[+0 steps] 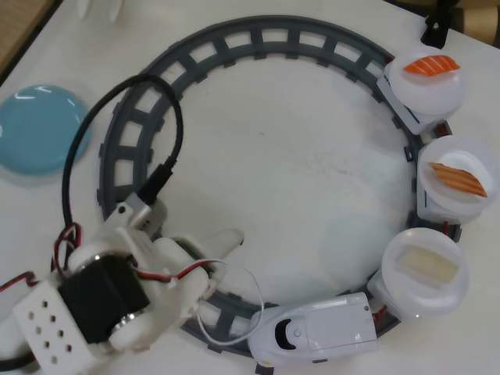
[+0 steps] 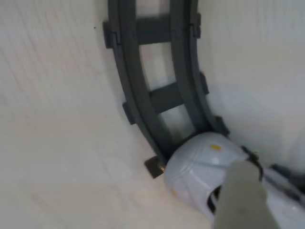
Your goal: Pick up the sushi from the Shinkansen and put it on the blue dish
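White round plates ride on the Shinkansen (image 1: 316,330) cars along the right side of the dark grey circular track (image 1: 234,39) in the overhead view. Upper plate (image 1: 431,78): one orange, white-striped salmon sushi piece (image 1: 430,65). Middle plate (image 1: 459,178): a second salmon piece (image 1: 458,180). Lower plate (image 1: 425,271), coupled just behind the engine: the pale cream sushi (image 1: 426,265), lying flat at its centre. The blue dish (image 1: 39,127), glossy and holding nothing, sits on the table at left, outside the track and well apart from the train.

White tabletop (image 1: 297,172) carries everything; a strip of wooden brown shows at the upper left corner. The arm lies at lower left, with black cable (image 1: 117,98) looping across the track. The gripper (image 1: 226,239) points toward the ring's interior, near the engine's nose; it holds nothing, and how far its fingers are parted cannot be told. In the wrist view, the engine's rounded nose (image 2: 200,167) sits on the track beside a blurred pale finger (image 2: 245,195).
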`<state>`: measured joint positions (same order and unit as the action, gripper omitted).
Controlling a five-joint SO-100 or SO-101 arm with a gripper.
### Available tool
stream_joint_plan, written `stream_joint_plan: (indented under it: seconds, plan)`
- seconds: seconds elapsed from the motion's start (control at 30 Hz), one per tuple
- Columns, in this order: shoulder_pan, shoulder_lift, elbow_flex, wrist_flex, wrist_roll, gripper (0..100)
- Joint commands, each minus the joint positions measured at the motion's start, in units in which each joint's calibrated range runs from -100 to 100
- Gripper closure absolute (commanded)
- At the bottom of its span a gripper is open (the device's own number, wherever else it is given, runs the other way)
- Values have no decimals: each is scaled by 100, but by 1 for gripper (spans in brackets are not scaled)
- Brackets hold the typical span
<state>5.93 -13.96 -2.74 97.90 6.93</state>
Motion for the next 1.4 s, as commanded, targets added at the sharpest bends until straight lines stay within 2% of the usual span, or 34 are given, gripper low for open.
stream_joint_plan:
  seconds: [0.0, 0.1, 0.3, 0.5, 0.73, 0.93, 1.17, 1.27, 1.37]
  plan:
    - [437, -110, 58, -350, -92, 63]
    - [649, -93, 509, -801, -13, 63]
    - [1071, -193, 1717, -894, 761, 63]
    - [1890, -110, 1311, -1251, 531, 63]
    - [1819, 56, 635, -1234, 452, 63]
    - [1907, 1491, -808, -962, 457, 63]
    - [2031, 3482, -3937, 125, 447, 63]
    - [2039, 3889, -4856, 142, 447, 63]
    - [1951, 3839, -5010, 142, 478, 63]
